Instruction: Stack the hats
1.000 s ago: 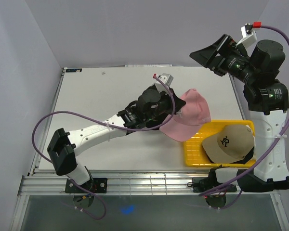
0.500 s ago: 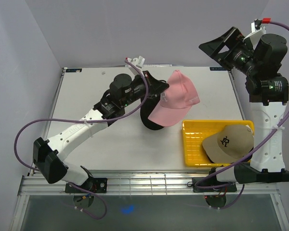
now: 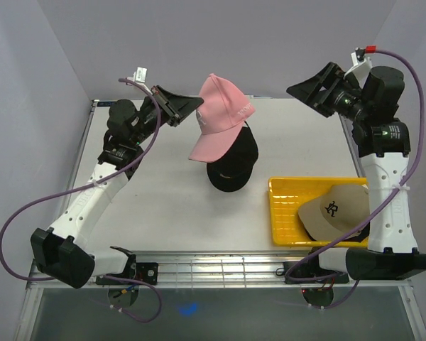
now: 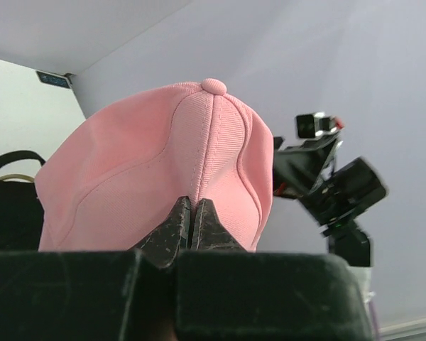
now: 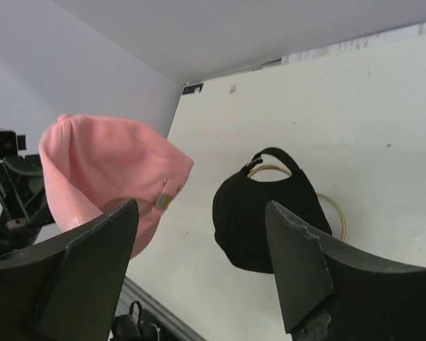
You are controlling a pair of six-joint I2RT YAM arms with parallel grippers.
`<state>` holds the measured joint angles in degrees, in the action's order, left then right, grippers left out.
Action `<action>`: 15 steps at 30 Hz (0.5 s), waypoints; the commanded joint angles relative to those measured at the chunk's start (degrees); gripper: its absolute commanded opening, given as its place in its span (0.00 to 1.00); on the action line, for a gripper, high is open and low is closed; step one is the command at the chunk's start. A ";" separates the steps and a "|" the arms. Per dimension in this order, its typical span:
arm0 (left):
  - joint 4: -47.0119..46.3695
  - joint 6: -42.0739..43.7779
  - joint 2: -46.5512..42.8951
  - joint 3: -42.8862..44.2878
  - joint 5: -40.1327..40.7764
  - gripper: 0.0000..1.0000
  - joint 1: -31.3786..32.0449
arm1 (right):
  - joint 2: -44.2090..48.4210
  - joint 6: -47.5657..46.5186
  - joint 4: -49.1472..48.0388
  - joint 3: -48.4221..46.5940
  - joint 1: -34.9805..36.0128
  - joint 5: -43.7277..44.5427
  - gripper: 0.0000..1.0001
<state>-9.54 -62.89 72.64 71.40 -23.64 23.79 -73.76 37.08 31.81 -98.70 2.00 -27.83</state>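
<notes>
**A:** Pink cap (image 3: 220,117) in play?

**B:** Yes. Left gripper (image 4: 193,217) is clenched on a crown seam about midway up. It holds the cap in the air over the table's middle, near the black cap (image 3: 232,169) but clear of it.

**A:** Which step, then?

**B:** The carry, I'd say. The tan cap (image 3: 334,209) lies in the tray (image 3: 284,186) at the near right. I can't judge whether pink goes onto black or onto tan.

**A:** Next move?

**B:** Hold it up while the right gripper comes over to grasp it too. It hangs tilted from one pinch, so it may land crooked.

**A:** Right gripper (image 5: 199,207)?

**B:** Raised at the far right, jaws apart, nothing between them.

**A:** Anything unclear?

**B:** Black sits on a wire ring (image 5: 335,213) that is mostly covered. A dark edge pokes out under tan, and I can't tell what it is. Only three caps show. From the left wrist, pink's brim is hidden.
</notes>
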 commanded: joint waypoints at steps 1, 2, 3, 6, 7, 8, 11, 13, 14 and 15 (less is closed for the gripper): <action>-8.46 -15.38 -2.06 -3.00 -5.54 0.00 -3.48 | 3.26 -2.79 -8.34 5.87 1.59 -5.92 0.76; -9.26 -16.72 -1.98 -3.36 -5.63 0.00 -3.84 | 3.88 -5.24 -8.78 8.14 4.39 -4.87 0.76; -9.96 -17.78 -1.72 -3.46 -5.54 0.00 -4.01 | 4.84 -6.66 -9.48 9.04 6.33 -3.82 0.76; -11.98 -22.00 -1.10 -3.89 -4.76 0.00 -4.37 | 6.69 -10.53 -11.41 12.19 13.98 1.90 0.76; -12.86 -23.31 -0.92 -4.16 -4.49 0.00 -4.37 | 7.13 -10.97 -12.47 13.43 14.87 2.26 0.76; -13.74 -25.68 -0.75 -4.77 -4.23 0.00 -4.37 | 7.92 -11.15 -13.69 14.75 16.01 2.00 0.76; -15.15 -28.94 -0.05 -4.86 -3.35 0.00 -4.37 | 10.11 -11.07 -20.20 20.46 18.12 0.68 0.77; -15.42 -30.00 0.39 -4.60 -3.17 0.00 -4.37 | 10.56 -11.15 -22.83 22.23 20.22 0.59 0.78; -15.42 -30.79 0.48 -4.60 -2.99 0.00 -4.37 | 10.65 -11.41 -23.28 22.23 20.93 0.85 0.78; -15.42 -31.06 0.40 -4.77 -2.64 0.00 -4.37 | 10.82 -11.76 -23.81 22.32 21.81 1.29 0.78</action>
<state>-21.67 -89.32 73.63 66.41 -27.03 19.59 -64.10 27.68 16.62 -76.66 21.54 -27.16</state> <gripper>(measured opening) 0.027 0.777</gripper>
